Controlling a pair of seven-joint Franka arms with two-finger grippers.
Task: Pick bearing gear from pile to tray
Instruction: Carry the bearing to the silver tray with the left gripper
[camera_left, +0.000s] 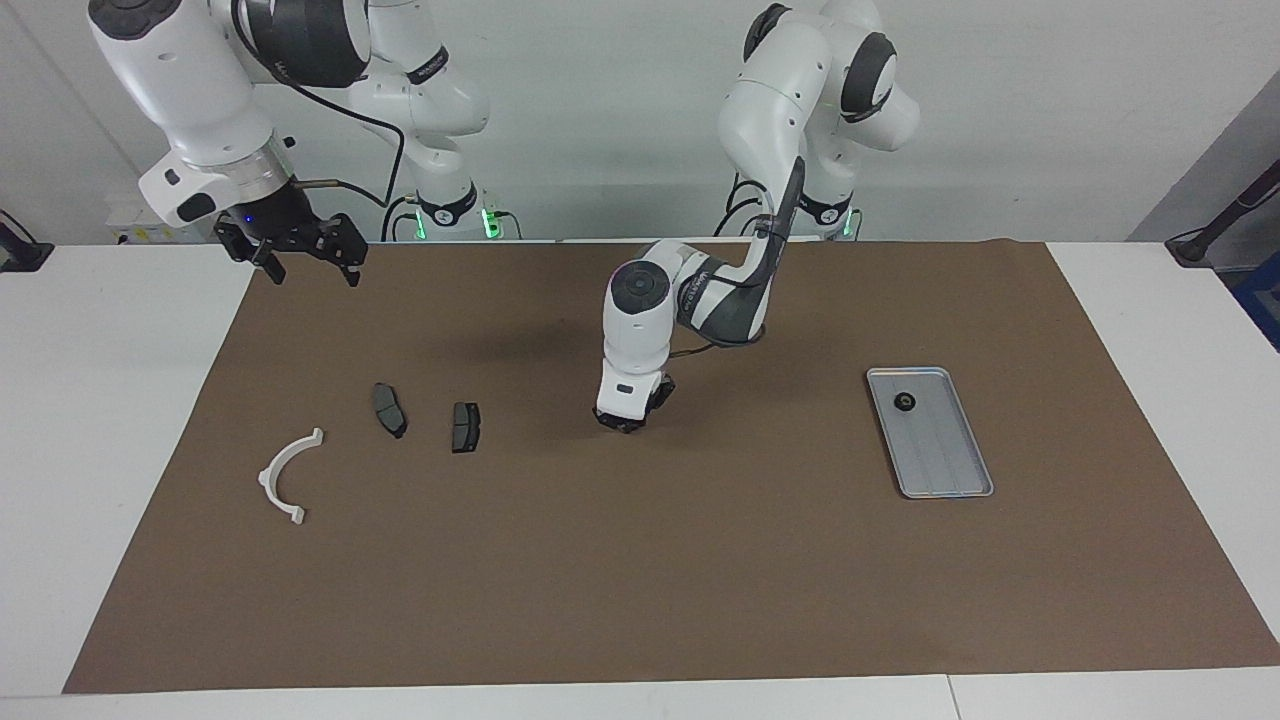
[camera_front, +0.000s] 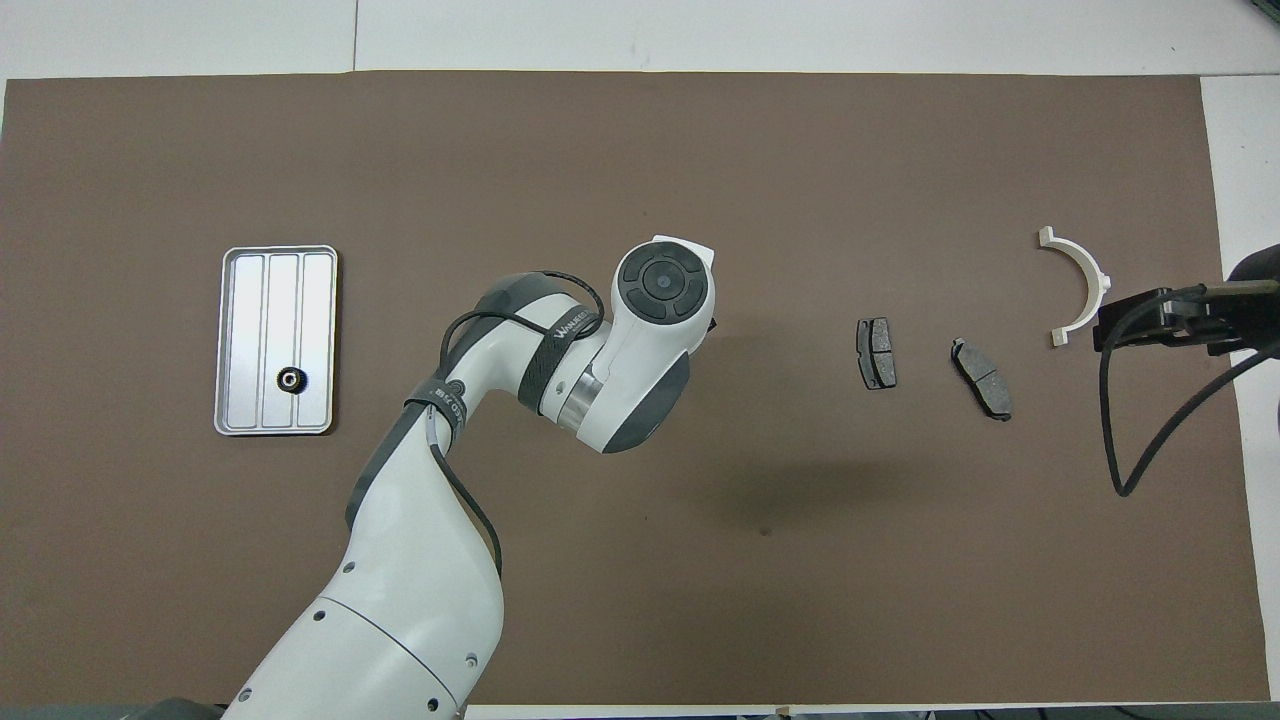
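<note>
Waits with right gripper (camera_left: 305, 262) spread open, up in the air over the brown mat at the right arm's end of the worktop. Leaves white plastic arc (camera_left: 283, 475) and two dark brake pads (camera_left: 389, 410) (camera_left: 465, 427) lying apart on the mat. Sets left gripper (camera_left: 622, 426) down at the mat mid-worktop, fingertips a little apart; cannot tell whether a gear sits between them, hidden by the wrist. Shows one black bearing gear (camera_left: 904, 403) lying in the metal tray (camera_left: 955, 470), at its end nearer the robots. Likely handles as small, stiff, light and slick, prone to roll or squirt free. Best to pinch squarely across the toothed rim, low and centred.
</note>
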